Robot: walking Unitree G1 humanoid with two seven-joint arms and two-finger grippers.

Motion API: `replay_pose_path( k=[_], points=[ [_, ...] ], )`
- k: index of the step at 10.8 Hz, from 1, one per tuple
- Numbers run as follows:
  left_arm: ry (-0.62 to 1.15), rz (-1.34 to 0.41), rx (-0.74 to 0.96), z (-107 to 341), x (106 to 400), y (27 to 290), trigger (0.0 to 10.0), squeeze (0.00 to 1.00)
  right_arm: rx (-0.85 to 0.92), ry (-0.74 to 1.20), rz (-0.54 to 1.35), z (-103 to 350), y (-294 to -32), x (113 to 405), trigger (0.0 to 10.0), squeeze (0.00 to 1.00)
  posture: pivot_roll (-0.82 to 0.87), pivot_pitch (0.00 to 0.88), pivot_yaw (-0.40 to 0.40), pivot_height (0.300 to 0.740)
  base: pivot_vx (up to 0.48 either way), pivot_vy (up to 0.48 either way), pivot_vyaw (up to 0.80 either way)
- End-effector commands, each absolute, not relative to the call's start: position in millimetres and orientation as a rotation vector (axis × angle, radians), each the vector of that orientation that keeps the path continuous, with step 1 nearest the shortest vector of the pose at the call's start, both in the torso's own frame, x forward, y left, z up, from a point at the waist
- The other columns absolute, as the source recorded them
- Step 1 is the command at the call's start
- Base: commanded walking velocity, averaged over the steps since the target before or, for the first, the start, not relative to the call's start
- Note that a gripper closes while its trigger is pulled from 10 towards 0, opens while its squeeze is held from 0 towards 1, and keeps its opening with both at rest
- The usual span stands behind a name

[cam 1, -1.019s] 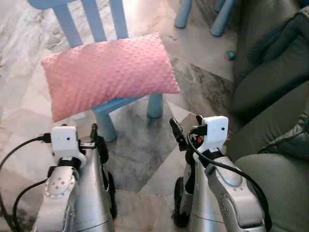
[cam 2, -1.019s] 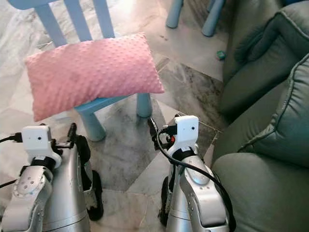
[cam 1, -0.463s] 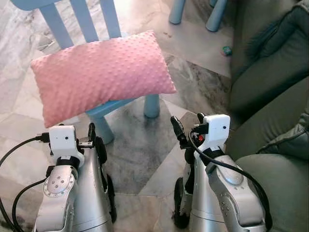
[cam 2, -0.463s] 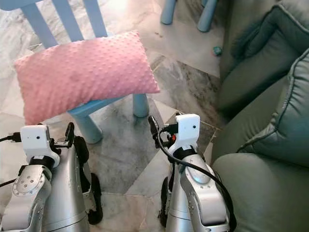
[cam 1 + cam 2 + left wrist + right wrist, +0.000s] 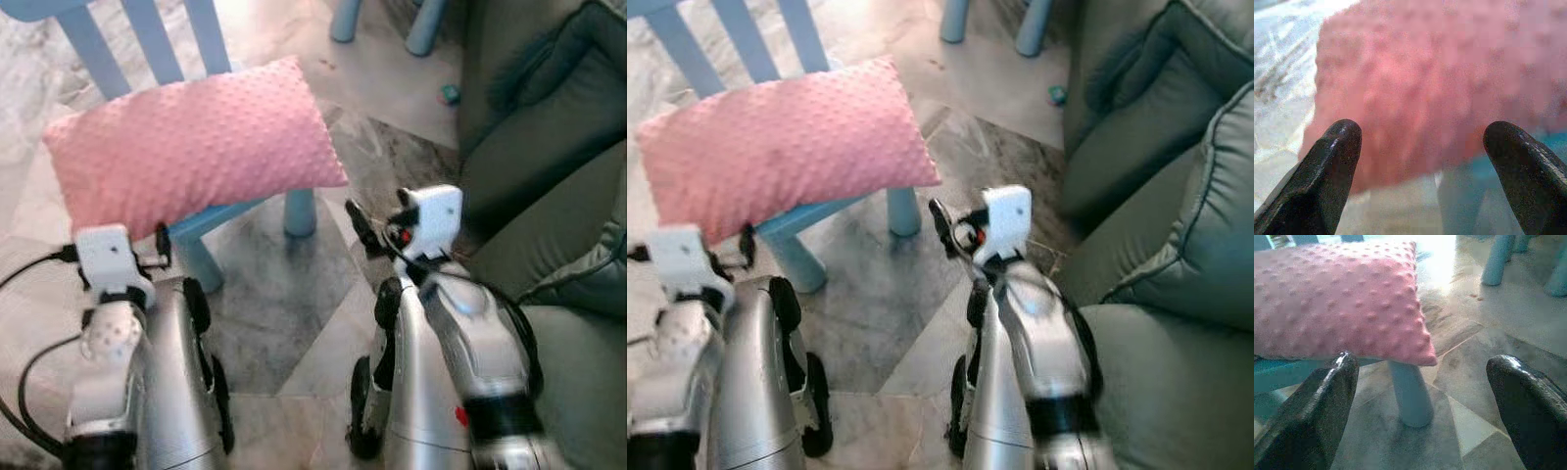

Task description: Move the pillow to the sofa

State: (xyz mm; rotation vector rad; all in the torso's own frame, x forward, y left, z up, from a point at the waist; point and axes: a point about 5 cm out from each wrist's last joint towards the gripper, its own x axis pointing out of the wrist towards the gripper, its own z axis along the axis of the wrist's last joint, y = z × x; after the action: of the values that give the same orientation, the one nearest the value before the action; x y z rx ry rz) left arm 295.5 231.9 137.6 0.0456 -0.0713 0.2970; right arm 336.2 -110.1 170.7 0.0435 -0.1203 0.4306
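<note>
A pink dotted pillow [image 5: 191, 142] lies across the seat of a small blue chair [image 5: 299, 211] in front of me. The grey-green sofa [image 5: 549, 166] stands on my right. My left gripper [image 5: 1425, 142] is open just short of the pillow's near left corner [image 5: 1415, 88], which sits ahead between the fingers without contact. My right gripper [image 5: 1422, 377] is open too, low beside the pillow's right end [image 5: 1352, 298] and facing the chair leg [image 5: 1410, 391]. In the eye views the right fingers [image 5: 358, 220] stand below the pillow's right corner.
Pale blue furniture legs [image 5: 421, 29] stand on the marble floor [image 5: 284, 313] at the back. A small green object [image 5: 449, 93] lies on the floor by the sofa's front. A sofa cushion [image 5: 1205, 225] bulges close to my right arm.
Both arms have reached forward towards the pillow. The camera has shifted and the picture has blurred. The pillow stays on the chair.
</note>
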Motion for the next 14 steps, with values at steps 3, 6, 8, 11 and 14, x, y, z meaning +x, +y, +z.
replay_pose_path(
  k=[3,6,8,11,14],
  points=[
    [-0.174,0.464,0.065,166,285,255,10.0,0.0,0.045,-0.13,0.477,174,-117,353,10.0,0.0,0.01,0.484,-0.08,0.413,0.0,0.0,0.0],
    [-0.223,0.571,0.004,185,297,285,10.0,0.0,0.041,-0.12,0.467,160,-123,346,10.0,0.0,-0.01,0.494,-0.076,0.413,0.0,0.0,0.0],
    [-0.132,0.625,-0.177,172,318,298,10.0,0.0,0.032,-0.139,0.461,160,-123,339,10.0,0.0,-0.04,0.491,-0.076,0.413,0.0,0.0,0.0],
    [-0.104,0.569,-0.421,167,346,298,10.0,0.0,0.009,-0.138,0.462,156,-125,323,10.0,0.0,-0.08,0.49,-0.089,0.413,0.0,0.0,0.0],
    [-0.1,0.529,-0.538,167,355,302,10.0,0.0,0.005,-0.113,0.482,153,-127,314,10.0,0.0,-0.09,0.492,-0.095,0.413,0.0,0.0,0.0]
  ],
)
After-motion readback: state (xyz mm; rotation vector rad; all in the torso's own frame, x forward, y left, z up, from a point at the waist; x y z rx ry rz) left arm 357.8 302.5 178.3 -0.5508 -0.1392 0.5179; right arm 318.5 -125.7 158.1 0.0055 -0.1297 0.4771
